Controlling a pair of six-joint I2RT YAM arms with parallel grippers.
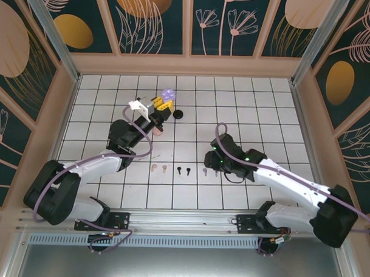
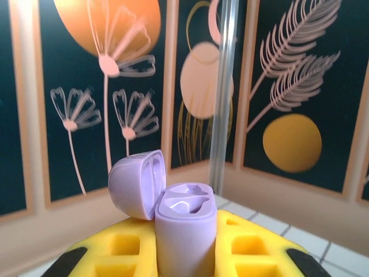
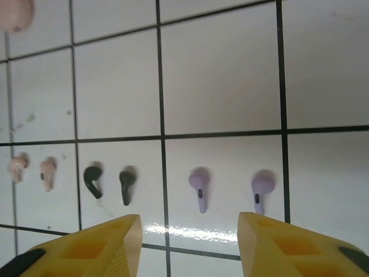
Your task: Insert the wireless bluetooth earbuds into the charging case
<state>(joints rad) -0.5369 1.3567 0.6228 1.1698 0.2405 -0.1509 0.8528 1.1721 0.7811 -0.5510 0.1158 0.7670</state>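
The lavender charging case (image 2: 185, 231) stands upright between the yellow fingers (image 2: 253, 242) of my left gripper (image 2: 185, 254), which is shut on it. Its lid (image 2: 138, 182) is swung open and both sockets are bare. From above, the case (image 1: 167, 95) is held over the far tiles by my left gripper (image 1: 162, 105). The earbuds lie in a row on the tiles: two lavender (image 3: 199, 187) (image 3: 261, 190), two black (image 3: 92, 180) (image 3: 125, 184) and two pink (image 3: 47, 173) (image 3: 17, 167). My right gripper (image 3: 190, 231) hovers open just short of the lavender pair, touching neither.
A black round case (image 1: 179, 114) sits on the tiles right of my left gripper. A pink case (image 3: 14, 14) lies beyond the row of buds. Patterned walls close in the tiled floor (image 1: 247, 110) on three sides.
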